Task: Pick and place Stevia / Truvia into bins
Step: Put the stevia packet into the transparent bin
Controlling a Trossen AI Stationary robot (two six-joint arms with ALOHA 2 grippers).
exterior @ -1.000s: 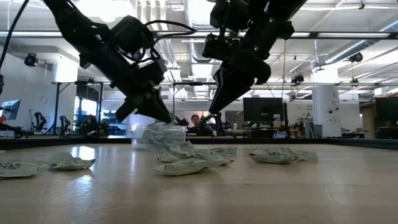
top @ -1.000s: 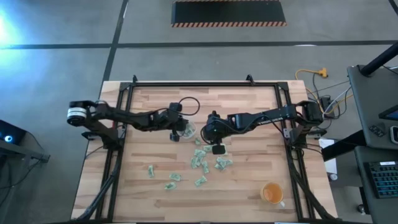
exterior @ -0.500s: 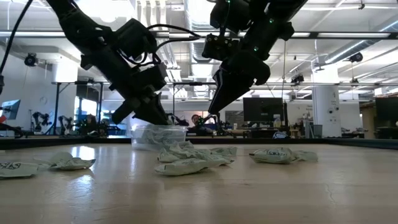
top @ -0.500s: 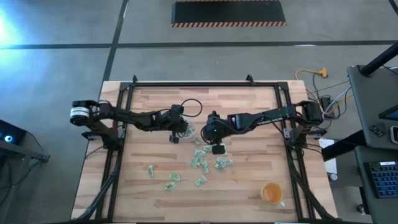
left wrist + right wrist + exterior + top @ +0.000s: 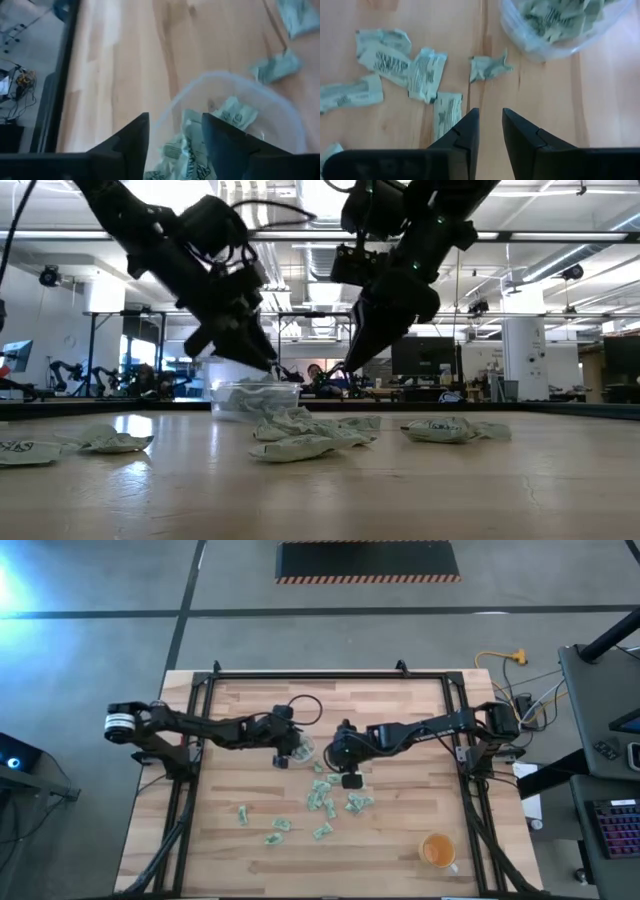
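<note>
The clear bin [image 5: 303, 748] stands on the table's middle with several green-white Stevia packets [image 5: 230, 112] inside. My left gripper [image 5: 175, 117] hangs open just above its mouth [image 5: 255, 358], nothing between the fingers. My right gripper [image 5: 490, 112] hovers to the bin's right [image 5: 326, 754], tilted down, its fingers a little apart over bare wood. More packets [image 5: 425, 72] lie flat on the table near that gripper, and others [image 5: 325, 802] are scattered toward the near edge.
An orange cup [image 5: 437, 852] stands near the table's near right corner. Loose packets [image 5: 300, 442] lie in front of the bin, with more [image 5: 243, 814] to the near left. A black frame [image 5: 200, 690] runs round the table top.
My left gripper has risen a little from the bin's mouth. The packet that stuck up above the bin's rim under its tips now lies inside the bin. My right gripper has stayed beside the bin.
</note>
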